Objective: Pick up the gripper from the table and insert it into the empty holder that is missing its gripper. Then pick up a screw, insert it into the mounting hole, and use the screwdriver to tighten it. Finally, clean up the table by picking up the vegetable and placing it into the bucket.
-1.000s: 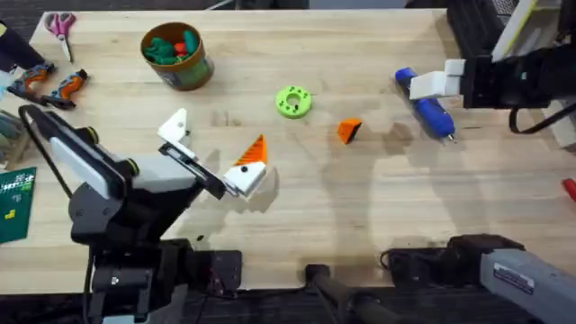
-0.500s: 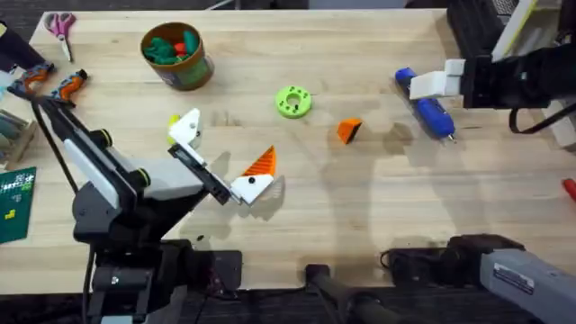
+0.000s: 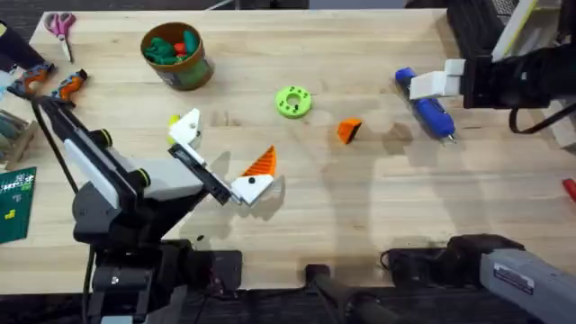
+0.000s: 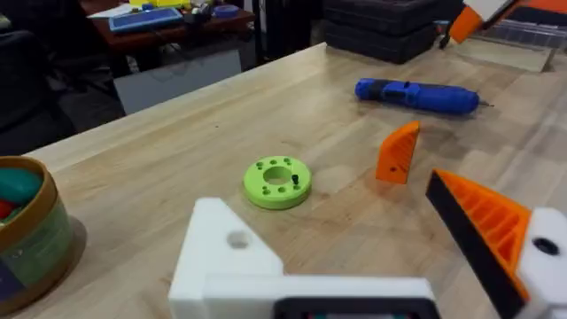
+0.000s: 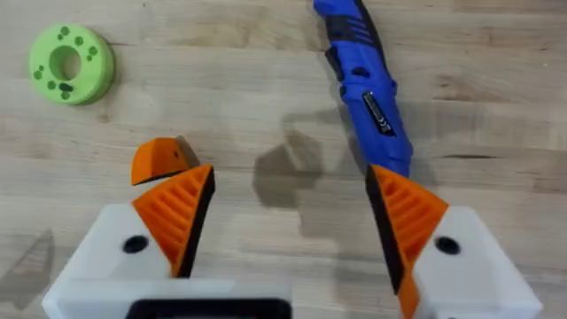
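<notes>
Nothing has shifted since half a second ago; a second back the left arm sat lower. The left gripper [image 3: 220, 157] hangs spread wide and empty, one finger the bare white holder [image 3: 185, 128]. The right gripper [image 5: 288, 213] gapes, empty, above the blue screwdriver [image 3: 425, 106]. The orange gripper [image 3: 348, 130] lies between them, beside the green disc [image 3: 293, 102]; the bucket [image 3: 177, 56] stands well apart.

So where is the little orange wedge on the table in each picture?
Overhead: the orange gripper piece lies on the table, right of the green disc and left of the blue screwdriver.
Left wrist: the piece stands between the disc and the screwdriver.
Right wrist: it peeks out behind an orange pad, below the disc.
Shared landmark: the green disc.
</notes>
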`<action>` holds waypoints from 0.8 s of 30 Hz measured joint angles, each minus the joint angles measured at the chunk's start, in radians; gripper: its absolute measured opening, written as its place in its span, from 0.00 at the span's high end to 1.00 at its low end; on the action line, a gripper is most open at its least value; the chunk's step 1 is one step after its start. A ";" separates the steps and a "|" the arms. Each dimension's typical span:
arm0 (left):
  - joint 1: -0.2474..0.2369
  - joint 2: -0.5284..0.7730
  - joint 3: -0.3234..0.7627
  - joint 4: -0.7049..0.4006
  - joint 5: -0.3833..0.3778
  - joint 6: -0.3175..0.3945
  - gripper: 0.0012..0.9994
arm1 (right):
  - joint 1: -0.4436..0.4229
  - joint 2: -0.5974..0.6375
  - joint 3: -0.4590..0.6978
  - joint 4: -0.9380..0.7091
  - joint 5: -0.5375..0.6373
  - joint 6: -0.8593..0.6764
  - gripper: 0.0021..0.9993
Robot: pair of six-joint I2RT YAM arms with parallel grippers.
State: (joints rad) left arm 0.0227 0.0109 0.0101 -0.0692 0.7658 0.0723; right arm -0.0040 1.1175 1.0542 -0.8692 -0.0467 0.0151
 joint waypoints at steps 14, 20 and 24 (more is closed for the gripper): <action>0.000 0.000 0.000 0.000 -0.003 -0.111 0.01 | 0.000 0.000 0.000 -0.005 -0.016 -0.001 0.01; 0.000 0.000 0.000 0.000 -0.003 -0.111 0.01 | 0.073 0.016 0.002 -0.005 -0.030 -0.049 0.01; 0.000 0.000 0.000 0.000 -0.003 -0.111 0.01 | 0.195 0.075 0.027 -0.020 -0.034 -0.071 0.01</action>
State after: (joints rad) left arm 0.0227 0.0109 0.0101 -0.0689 0.7624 -0.0391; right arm 0.1913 1.1930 1.0808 -0.8892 -0.0805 -0.0559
